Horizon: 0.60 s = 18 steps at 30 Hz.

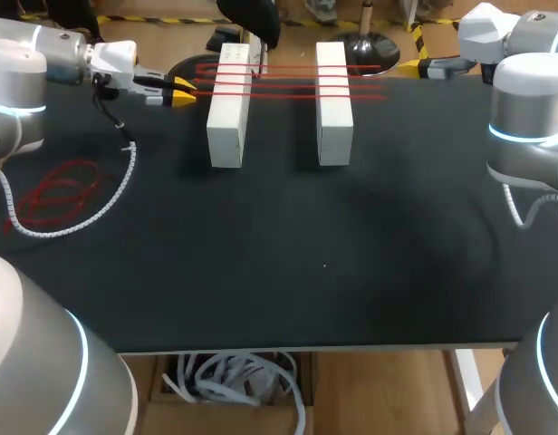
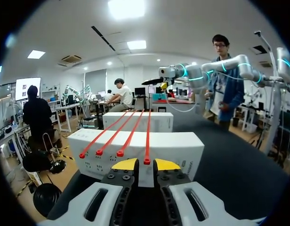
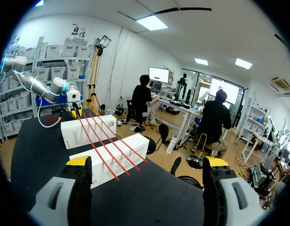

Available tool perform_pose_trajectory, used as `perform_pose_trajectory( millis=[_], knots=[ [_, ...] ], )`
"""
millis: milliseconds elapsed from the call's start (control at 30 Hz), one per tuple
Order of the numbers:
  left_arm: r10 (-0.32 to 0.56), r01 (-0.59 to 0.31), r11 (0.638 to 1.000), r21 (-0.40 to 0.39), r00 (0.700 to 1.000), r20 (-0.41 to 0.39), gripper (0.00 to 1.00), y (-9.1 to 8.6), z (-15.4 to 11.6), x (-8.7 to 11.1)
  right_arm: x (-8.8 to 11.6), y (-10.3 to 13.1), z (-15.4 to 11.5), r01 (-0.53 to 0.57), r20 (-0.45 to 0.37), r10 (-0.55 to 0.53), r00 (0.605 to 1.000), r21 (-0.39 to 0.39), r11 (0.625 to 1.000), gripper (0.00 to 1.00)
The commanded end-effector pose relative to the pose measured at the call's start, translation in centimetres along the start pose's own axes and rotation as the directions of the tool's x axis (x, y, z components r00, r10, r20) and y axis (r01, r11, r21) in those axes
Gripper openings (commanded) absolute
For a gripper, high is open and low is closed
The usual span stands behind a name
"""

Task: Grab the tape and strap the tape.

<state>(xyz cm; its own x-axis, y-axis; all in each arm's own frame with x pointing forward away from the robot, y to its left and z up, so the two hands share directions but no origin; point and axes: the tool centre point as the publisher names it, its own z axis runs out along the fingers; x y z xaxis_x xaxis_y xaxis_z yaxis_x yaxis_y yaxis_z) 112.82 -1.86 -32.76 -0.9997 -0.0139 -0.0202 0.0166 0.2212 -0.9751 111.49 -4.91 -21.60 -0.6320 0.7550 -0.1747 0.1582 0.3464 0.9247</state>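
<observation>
Black worktop (image 1: 288,263) carrying two white rectangular blocks (image 1: 229,122); four red tape strips (image 1: 288,82) lie across both. Left tool (image 2: 146,165), narrowly parted, faces one strip end, grasping nothing. Right tool (image 3: 147,165) spread wide, released.

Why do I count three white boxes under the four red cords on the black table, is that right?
Not quite: there are two white boxes, not three. The head view shows the four red cords lying across both of them on the black table.
</observation>
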Motion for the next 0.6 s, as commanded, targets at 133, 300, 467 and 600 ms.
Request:
perform_pose_trajectory(
  millis=[133,300,467,600],
  knots=[
    [0.0,0.0,1.0,0.001,1.0,-0.003,0.11,-0.07,0.11,0.25,-0.02,-0.02,-0.02,0.0,-0.001,0.0,1.0,-0.001,1.0,1.0],
    [-0.002,0.002,1.0,0.004,1.0,-0.001,0.02,-0.06,0.1,0.29,-0.02,-0.02,-0.02,0.0,-0.001,0.0,1.0,-0.001,1.0,1.0],
    [0.0,0.0,1.0,0.006,1.0,-0.001,0.0,-0.24,0.07,0.45,-0.02,-0.02,-0.02,0.0,-0.001,0.0,1.0,-0.001,1.0,1.0],
    [-0.002,0.002,1.0,0.025,1.0,0.0,0.0,-0.58,0.14,0.83,-0.02,-0.02,-0.02,0.0,-0.001,0.0,1.0,-0.001,1.0,1.0]
  ],
)
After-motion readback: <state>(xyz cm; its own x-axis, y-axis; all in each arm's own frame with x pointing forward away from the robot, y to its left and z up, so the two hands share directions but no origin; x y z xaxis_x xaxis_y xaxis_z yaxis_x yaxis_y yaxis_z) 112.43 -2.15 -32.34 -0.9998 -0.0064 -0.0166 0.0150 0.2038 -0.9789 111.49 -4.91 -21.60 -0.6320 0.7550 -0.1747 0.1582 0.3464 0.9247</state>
